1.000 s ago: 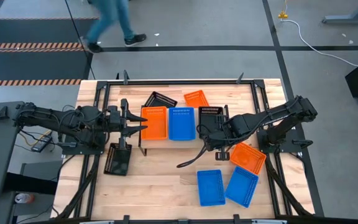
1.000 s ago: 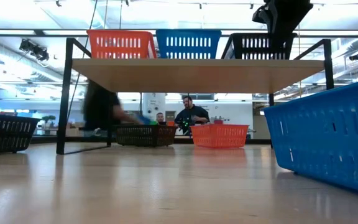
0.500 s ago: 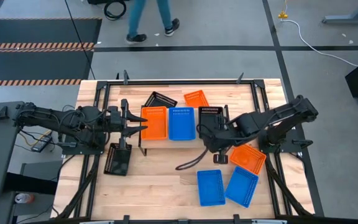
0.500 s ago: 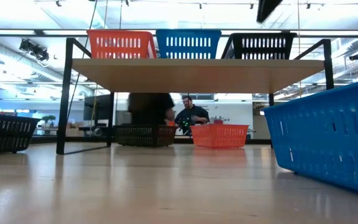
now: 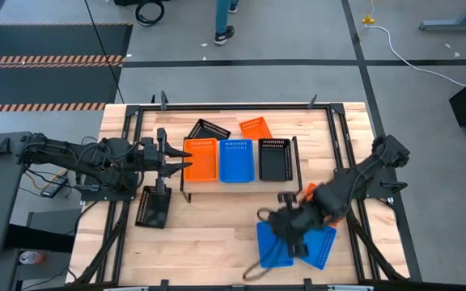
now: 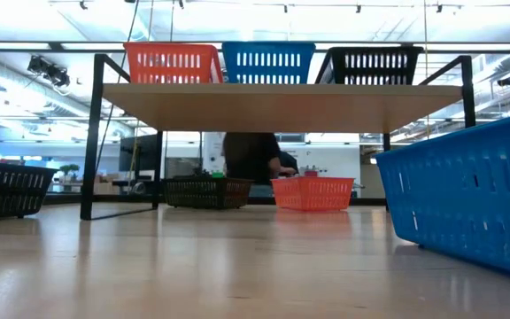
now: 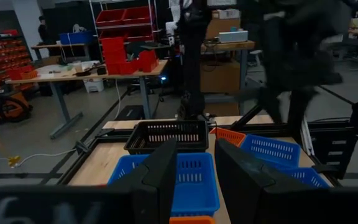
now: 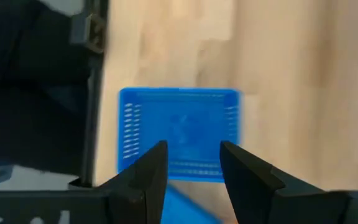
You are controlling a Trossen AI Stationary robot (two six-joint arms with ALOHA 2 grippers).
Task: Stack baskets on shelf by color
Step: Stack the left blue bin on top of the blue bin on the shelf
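The shelf (image 5: 235,184) carries an orange basket (image 5: 201,160), a blue basket (image 5: 236,160) and a black basket (image 5: 273,159) side by side, each resting on its bottom. My right gripper (image 5: 281,233) hovers open above two blue baskets (image 5: 275,242) (image 5: 318,244) lying near the table's front right. In the right wrist view one blue basket (image 8: 179,134) shows beyond the open fingers (image 8: 191,168). My left gripper (image 5: 178,162) waits open at the shelf's left end, pointing level over the orange basket. Its wrist view shows the blue basket (image 7: 191,177) and the black one (image 7: 166,135).
More baskets lie on the table: a black one (image 5: 153,207) at the left, a black one (image 5: 209,128) and an orange one (image 5: 255,127) behind the shelf, and an orange one (image 5: 328,204) partly under my right arm. A person (image 5: 225,20) walks beyond the far edge.
My right gripper has left the place above the black basket on the shelf and swung quickly toward the table's near edge, tipping steeper downward, until it hangs over the blue baskets. The black basket stays on the shelf. A person has walked across behind the table.
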